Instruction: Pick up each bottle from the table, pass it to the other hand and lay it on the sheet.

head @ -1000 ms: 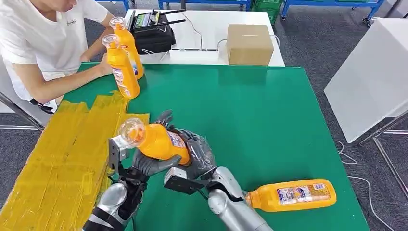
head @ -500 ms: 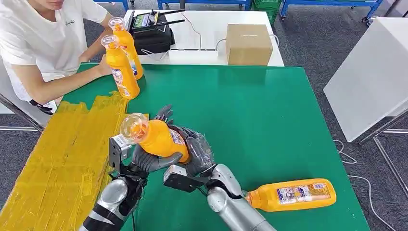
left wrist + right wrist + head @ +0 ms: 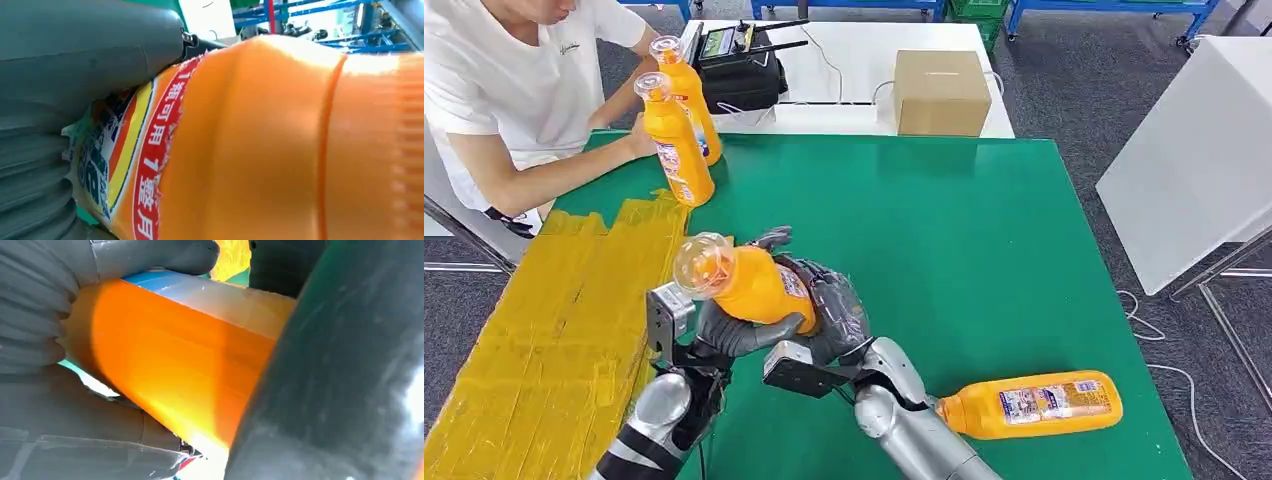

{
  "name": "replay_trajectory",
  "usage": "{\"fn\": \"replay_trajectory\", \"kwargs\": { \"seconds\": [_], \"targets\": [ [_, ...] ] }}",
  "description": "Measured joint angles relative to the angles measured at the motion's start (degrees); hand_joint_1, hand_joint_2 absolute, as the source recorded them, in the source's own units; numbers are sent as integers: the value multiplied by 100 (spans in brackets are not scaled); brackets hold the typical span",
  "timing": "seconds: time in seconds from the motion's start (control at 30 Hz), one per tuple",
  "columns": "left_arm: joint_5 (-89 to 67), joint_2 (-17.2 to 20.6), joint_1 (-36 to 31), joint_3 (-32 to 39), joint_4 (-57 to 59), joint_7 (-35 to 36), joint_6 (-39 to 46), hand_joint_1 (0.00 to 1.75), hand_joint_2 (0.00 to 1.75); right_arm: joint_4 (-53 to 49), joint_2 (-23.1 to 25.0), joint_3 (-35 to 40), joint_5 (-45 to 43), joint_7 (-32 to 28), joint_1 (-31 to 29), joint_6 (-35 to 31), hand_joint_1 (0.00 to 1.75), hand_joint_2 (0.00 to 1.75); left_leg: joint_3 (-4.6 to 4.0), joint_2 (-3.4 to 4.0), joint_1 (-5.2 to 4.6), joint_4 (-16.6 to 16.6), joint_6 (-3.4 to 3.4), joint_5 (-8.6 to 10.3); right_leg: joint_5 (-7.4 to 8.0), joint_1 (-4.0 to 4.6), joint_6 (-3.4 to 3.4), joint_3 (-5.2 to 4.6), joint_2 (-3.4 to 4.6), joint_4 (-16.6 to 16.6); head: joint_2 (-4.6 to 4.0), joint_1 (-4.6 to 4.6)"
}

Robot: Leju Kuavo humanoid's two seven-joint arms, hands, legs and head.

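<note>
Above the green desk point(image 3: 984, 230), just beside the yellow sheet point(image 3: 554, 330), the orange bottle point(image 3: 759, 290) hangs tilted, cap end toward the sheet. Both hands wrap it: the left robot hand point(image 3: 729, 335) cups it from beneath, while the right robot hand point(image 3: 829, 310) closes round its base, though how firmly the right one grips is hard to tell. Full and smooth-walled, it likely feels heavy and slippery; the labelled mid-body offers the surest hold. A second bottle point(image 3: 1029, 405) lies by the right forearm.
</note>
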Motion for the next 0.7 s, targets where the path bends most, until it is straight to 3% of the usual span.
{"fn": "replay_trajectory", "kwargs": {
  "seconds": [0.7],
  "targets": [
    [-164, -2, 9, -105, -195, -179, 459, 175, 175, -374, -9, -114, -127, -55, 224, -282, 175, 175, 0, 0, 0, 0, 0, 0, 0, 0, 0, -1, 0, 0, 0, 0]
  ]
}}
